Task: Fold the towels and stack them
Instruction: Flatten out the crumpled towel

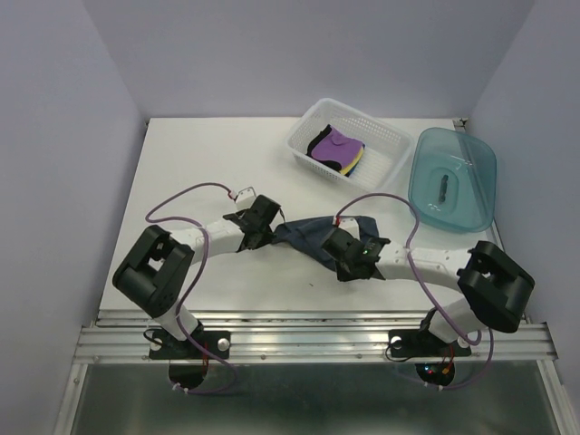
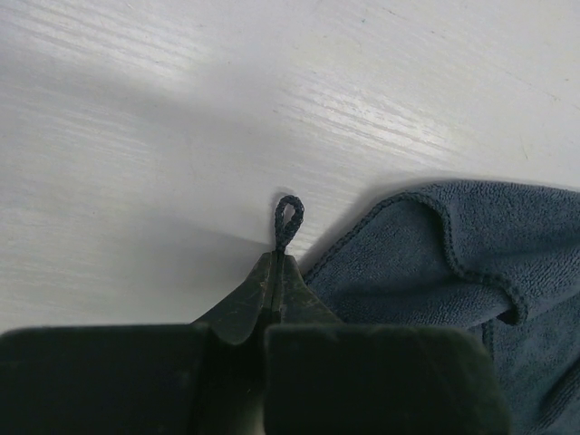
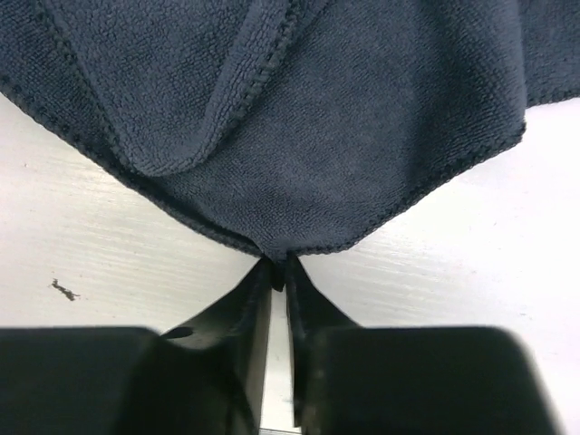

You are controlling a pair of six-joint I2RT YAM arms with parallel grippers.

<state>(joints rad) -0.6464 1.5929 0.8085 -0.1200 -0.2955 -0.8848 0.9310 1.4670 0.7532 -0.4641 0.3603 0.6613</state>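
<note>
A dark slate blue towel (image 1: 308, 234) lies crumpled on the white table between my two grippers. My left gripper (image 1: 263, 228) is shut on the towel's left corner; in the left wrist view its jaws (image 2: 276, 263) pinch the edge by the small hanging loop (image 2: 288, 216), with the towel (image 2: 453, 272) spreading to the right. My right gripper (image 1: 343, 243) is shut on a near corner of the towel; in the right wrist view the tips (image 3: 279, 270) pinch the hem of the towel (image 3: 299, 118). Purple, yellow and black-looking towels (image 1: 337, 149) lie in the basket.
A white slotted basket (image 1: 349, 136) stands at the back, right of centre. A translucent teal bin (image 1: 453, 177) stands to its right. Purple cables loop over both arms. A small dark speck (image 3: 63, 290) marks the table.
</note>
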